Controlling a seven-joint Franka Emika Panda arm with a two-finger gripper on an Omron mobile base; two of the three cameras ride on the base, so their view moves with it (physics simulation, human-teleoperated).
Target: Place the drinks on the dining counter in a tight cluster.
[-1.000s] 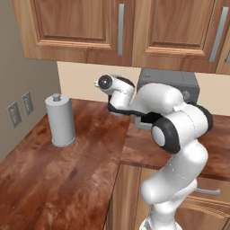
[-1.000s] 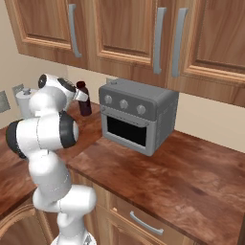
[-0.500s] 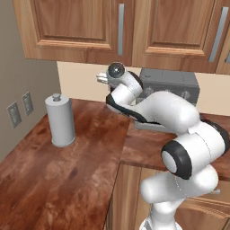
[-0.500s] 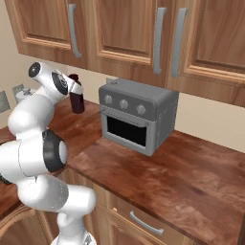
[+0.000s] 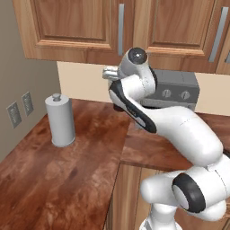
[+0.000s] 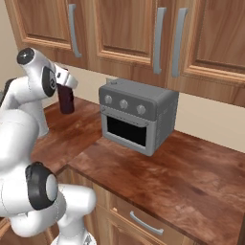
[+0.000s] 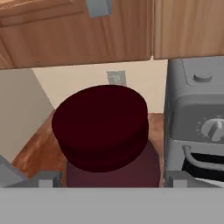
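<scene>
We see our gripper (image 7: 105,179) closed on the dark maroon bottle (image 7: 103,131), one finger at 9 o'clock, one at 3 o'clock.

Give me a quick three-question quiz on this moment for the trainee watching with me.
1. True or false: the gripper is already shut on the maroon bottle.
2. Which appliance stands right beside that bottle: A) microwave, B) toaster oven, C) kettle?
3. Fill in: the grey paper-towel roll stands upright on the ____ near the wall sockets.

Key:
1. True; its fingers are closed on either side of the bottle, in the hand view.
2. B
3. Worktop
</scene>
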